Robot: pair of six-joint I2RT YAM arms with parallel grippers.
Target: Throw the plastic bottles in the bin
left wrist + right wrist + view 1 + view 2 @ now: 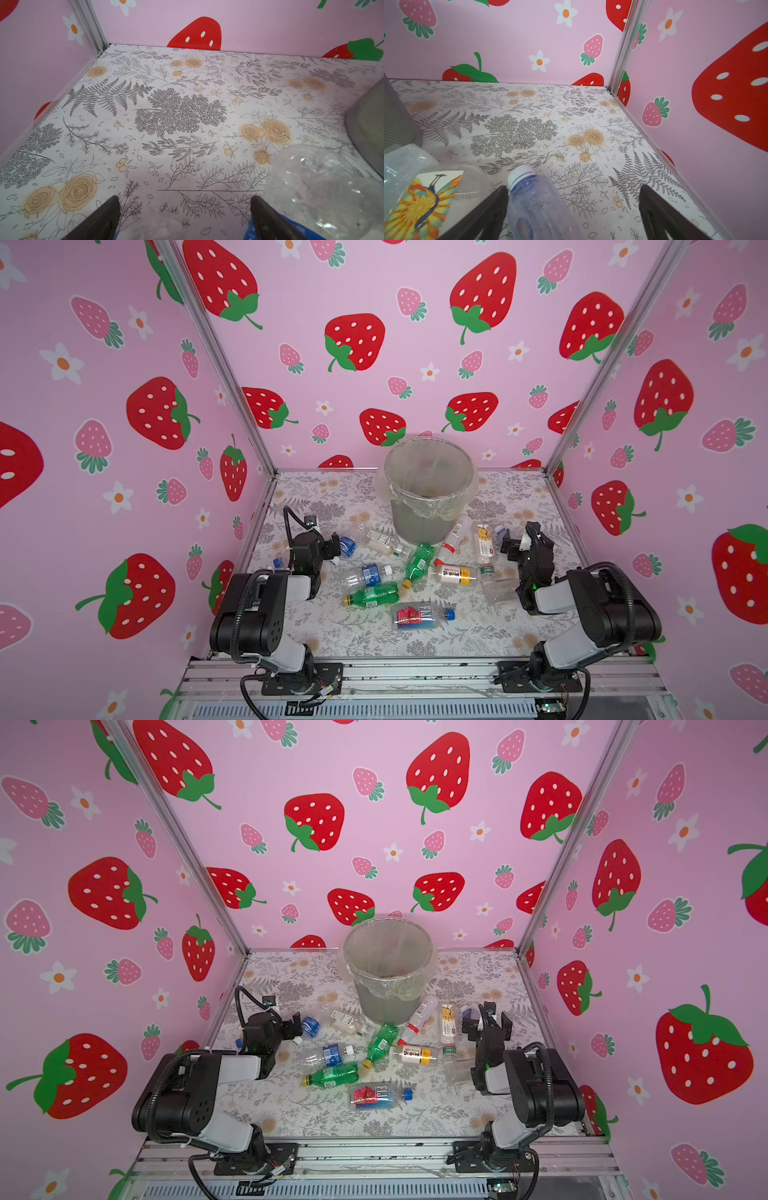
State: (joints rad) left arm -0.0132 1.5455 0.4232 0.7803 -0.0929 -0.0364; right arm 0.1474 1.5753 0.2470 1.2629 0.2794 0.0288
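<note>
The bin (430, 489) (388, 969), grey with a clear liner, stands at the back middle of the table. In front of it lie several plastic bottles, among them two green ones (417, 560) (372, 595) and a whitish one (453, 574). My left gripper (336, 549) (185, 199) is open and low over the table. A blue-labelled clear bottle (347, 546) (322, 187) lies just outside one finger (268, 218). My right gripper (519, 533) (573, 187) is open too. A bluish clear bottle with a white cap (537, 203) lies between its jaws, against one finger (483, 214).
Pink strawberry walls with metal corner posts (232, 377) enclose the table on three sides. A flower-labelled bottle (423, 199) lies beside my right gripper, near the bin's wall (396, 116). A clear bottle with a red and blue label (422, 614) lies nearest the front.
</note>
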